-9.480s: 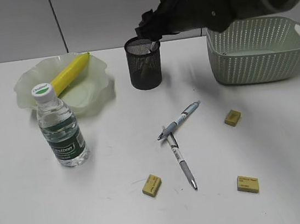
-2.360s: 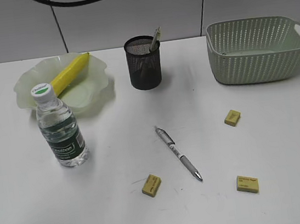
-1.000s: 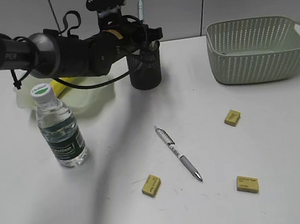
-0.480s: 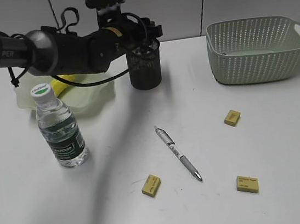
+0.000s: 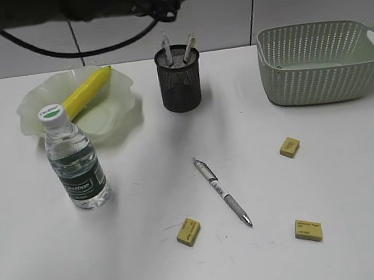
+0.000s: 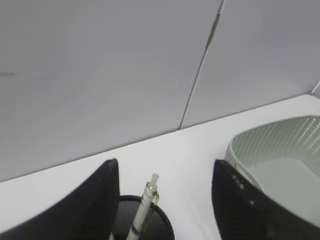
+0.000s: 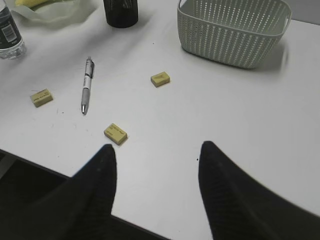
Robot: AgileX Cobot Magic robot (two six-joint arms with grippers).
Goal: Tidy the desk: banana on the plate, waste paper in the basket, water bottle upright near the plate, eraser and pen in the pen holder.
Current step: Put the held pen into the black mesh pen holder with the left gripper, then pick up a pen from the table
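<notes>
— Looking for the next pick: loose pen (image 5: 222, 191) flat on the worktop, at five o'clock from the pen holder (image 5: 180, 79). Stiff, light, slippery barrel; best pinched mid-barrel.
— Jaws?
— Left gripper (image 6: 165, 200) spread, empty, above the holder; right gripper (image 7: 155, 172) spread too, holding nothing.
— Any writing?
— White lettering on the water bottle (image 5: 73, 158), too blurred to read.

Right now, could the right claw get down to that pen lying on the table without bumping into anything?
Probably yes. The right claw hangs open above bare table, and the pen lies flat in the open, with only small erasers scattered apart from it and nothing standing between.
</notes>
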